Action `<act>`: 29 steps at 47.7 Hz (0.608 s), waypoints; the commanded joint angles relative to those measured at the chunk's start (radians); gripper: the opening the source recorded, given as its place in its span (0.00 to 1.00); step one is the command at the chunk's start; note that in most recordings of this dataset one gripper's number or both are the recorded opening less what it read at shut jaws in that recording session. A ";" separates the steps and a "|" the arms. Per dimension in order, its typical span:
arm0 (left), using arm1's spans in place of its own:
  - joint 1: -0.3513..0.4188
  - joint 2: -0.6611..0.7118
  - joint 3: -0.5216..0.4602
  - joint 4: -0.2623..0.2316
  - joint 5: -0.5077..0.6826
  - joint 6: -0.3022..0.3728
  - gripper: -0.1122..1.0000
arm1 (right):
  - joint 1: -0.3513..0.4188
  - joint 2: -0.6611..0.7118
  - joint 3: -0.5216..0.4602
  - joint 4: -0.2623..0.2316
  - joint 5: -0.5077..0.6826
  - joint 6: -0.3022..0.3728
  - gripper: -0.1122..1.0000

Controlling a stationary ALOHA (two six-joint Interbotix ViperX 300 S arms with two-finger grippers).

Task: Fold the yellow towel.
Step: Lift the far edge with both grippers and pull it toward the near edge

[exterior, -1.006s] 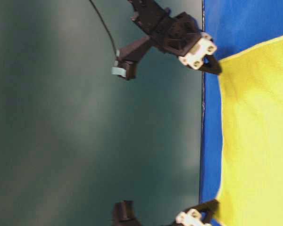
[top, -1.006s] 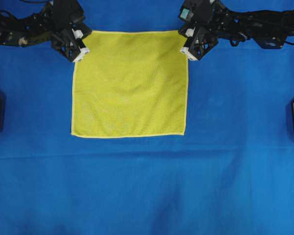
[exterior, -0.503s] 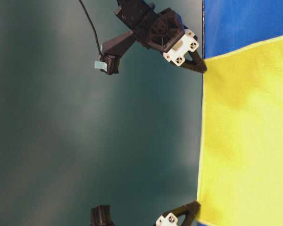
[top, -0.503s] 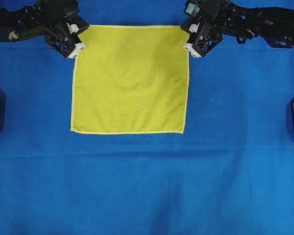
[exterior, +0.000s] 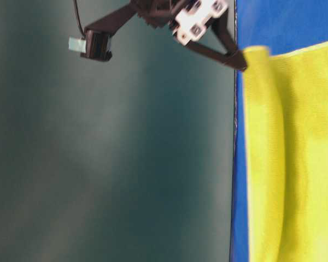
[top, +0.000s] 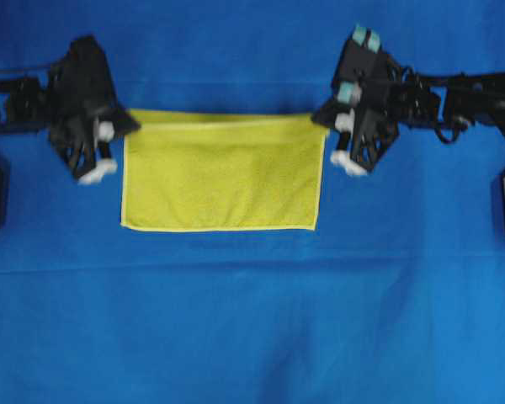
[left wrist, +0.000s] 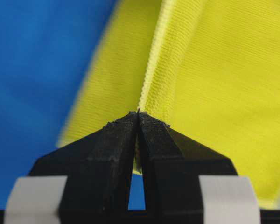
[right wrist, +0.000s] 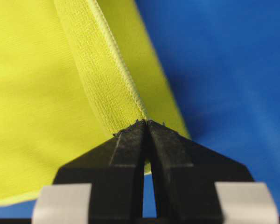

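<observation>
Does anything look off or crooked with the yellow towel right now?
Nothing stands out. The yellow towel is mid-fold: the left claw and right claw are each shut on a far corner, lifting that edge over the flat near half. The raised edge runs level and the near hem lies straight on the blue cloth.

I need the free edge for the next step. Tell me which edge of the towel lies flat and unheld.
The lower edge of the yellow towel in the overhead view. The opposite edge is lifted, its corners pinched by the left pincer and right pincer.
</observation>
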 commanded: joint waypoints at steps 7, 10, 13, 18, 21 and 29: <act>-0.175 -0.034 0.034 -0.002 -0.006 -0.114 0.11 | 0.114 -0.017 0.002 0.003 -0.008 0.060 0.12; -0.199 -0.018 0.044 -0.003 -0.025 -0.115 0.11 | 0.127 -0.012 0.002 0.003 -0.008 0.064 0.12; -0.206 -0.005 0.052 -0.002 -0.055 -0.120 0.11 | 0.135 -0.003 0.002 0.003 -0.008 0.069 0.12; -0.209 0.023 0.063 -0.002 -0.124 -0.121 0.11 | 0.138 0.012 -0.002 0.003 -0.011 0.077 0.12; -0.210 0.044 0.067 -0.003 -0.156 -0.123 0.11 | 0.138 0.021 -0.005 0.003 -0.015 0.081 0.12; -0.218 0.080 0.067 -0.003 -0.172 -0.126 0.11 | 0.147 0.052 -0.003 0.005 -0.043 0.087 0.12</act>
